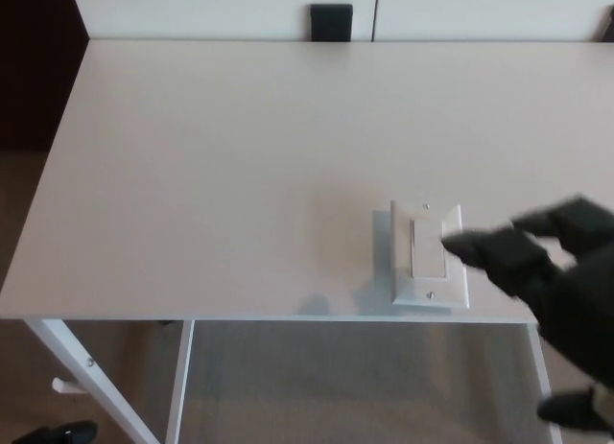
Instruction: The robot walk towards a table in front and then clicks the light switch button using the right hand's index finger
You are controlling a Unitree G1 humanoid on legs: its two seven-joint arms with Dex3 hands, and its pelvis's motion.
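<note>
Far left, nothing but the bare white table (211, 166), its leg (91, 372) angling down to the floor; of the left hand, just a dark fingertip in sight at the bottom edge. Moving across, here's the light switch (429, 256), a white plate lying flat near the table's front edge, right of centre, its rocker in the middle. And now the right hand (547, 262) comes in from the right, blurred, holding nothing, one finger (470, 245) stretched out ahead of the rest and its tip at the rocker's right edge, looking to be touching or just short of it; the blur won't let me say which. So the walk-up looks done: the robot is at the table with the switch in reach. What's left, I'd judge, is the click itself, or confirming it landed.
</note>
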